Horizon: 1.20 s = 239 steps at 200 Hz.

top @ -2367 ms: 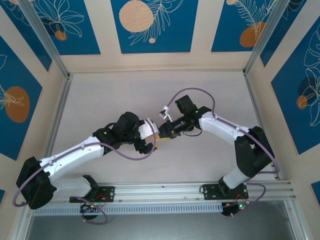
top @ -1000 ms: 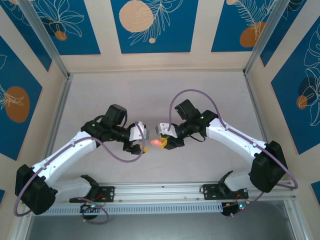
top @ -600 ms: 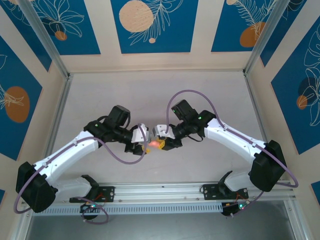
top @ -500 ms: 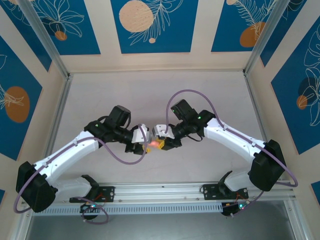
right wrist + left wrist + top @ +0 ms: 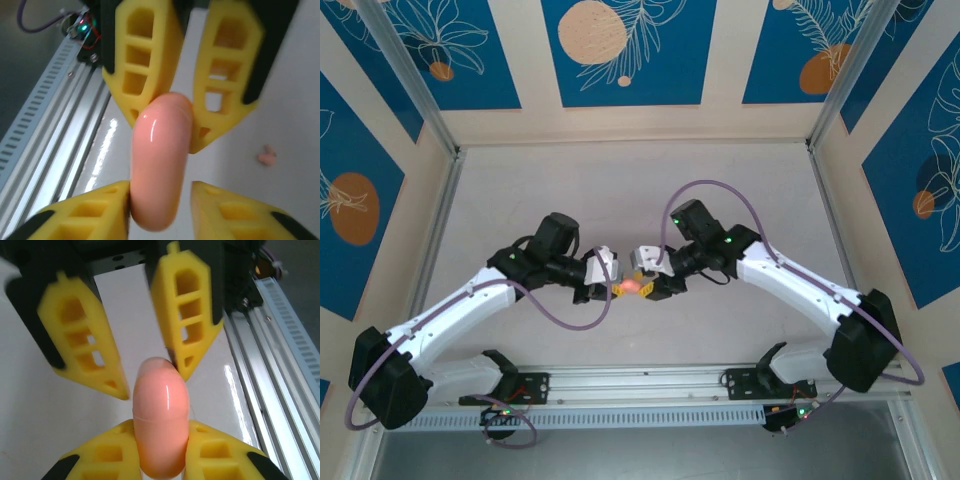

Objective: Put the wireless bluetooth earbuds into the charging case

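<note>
Spotter: Start at the left hand. What have you got?

Operator: My left hand [image 5: 161,429] is clamped on the charging case [image 5: 160,405], a salmon-pink capsule. On my left wrist view both yellow fingers [image 5: 107,452] press its sides near one end. A thin seam runs across the shell just above them.

Spotter: And the right hand?

Operator: My right hand [image 5: 160,186] sits loose around the other end. Its fingers stand apart. On the right wrist view one pad touches the case and the other has a clear gap to it, so only the left is gripping.

Spotter: Where is that over the table?

Operator: From the top camera I see the two hands meeting tip to tip about the middle of the table [image 5: 620,180], a little toward the near side. The case bridges them. It hangs clear of the table.

Spotter: Any earbuds?

Operator: One earbud [image 5: 266,156], salmon-pink, lies on the table by itself. It is off to the right in the right wrist view, apart from both hands and the case. It's blurred, so I can't make out how it lies. The aluminium rail [image 5: 280,365] at the table's near edge runs beside the hands.
</note>
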### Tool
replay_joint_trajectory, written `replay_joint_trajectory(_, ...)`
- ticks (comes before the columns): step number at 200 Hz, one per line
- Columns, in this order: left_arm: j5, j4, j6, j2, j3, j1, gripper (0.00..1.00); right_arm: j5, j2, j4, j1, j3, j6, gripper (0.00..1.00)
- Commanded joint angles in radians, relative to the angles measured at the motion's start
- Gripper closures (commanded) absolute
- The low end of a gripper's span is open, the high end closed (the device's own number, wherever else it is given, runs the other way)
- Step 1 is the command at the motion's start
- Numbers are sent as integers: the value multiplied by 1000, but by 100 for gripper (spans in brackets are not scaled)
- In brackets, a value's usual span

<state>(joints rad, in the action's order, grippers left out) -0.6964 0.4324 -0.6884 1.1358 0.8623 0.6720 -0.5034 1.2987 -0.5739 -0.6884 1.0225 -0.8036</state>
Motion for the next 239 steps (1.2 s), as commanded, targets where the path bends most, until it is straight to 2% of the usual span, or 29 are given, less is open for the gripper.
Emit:
replay_joint_trajectory(1, -3, -292, 194, -54, -117, -1, 88, -67, -118, 189, 65, -97, 116, 54)
replay_joint_trajectory(24, -17, -603, 409, -77, -242, -4, 88, -167, -235, 394, 141, -249, 234, 39)
replay_joint_trajectory(38, -31, -749, 506, -75, -296, -4, 88, -209, -281, 496, 171, -319, 289, 34)
replay_joint_trajectory(63, -48, -917, 611, -65, -352, -4, 88, -279, -292, 542, 182, -342, 348, 33)
replay_joint_trajectory(91, -63, -988, 644, -65, -371, -3, 88, -361, -248, 541, 181, -321, 375, 34)
replay_joint_trajectory(159, -107, -1024, 667, -53, -362, -3, 87, -483, -116, 514, 176, -221, 371, 45)
replay_joint_trajectory(195, -112, -1036, 680, -55, -362, -3, 87, -515, -76, 446, 176, -170, 314, 63)
replay_joint_trajectory(216, -112, -1036, 685, -57, -361, -4, 83, -515, -62, 394, 177, -145, 277, 73)
replay_joint_trajectory(239, -110, -1009, 673, -66, -355, -4, 81, -502, -62, 318, 179, -119, 213, 79)
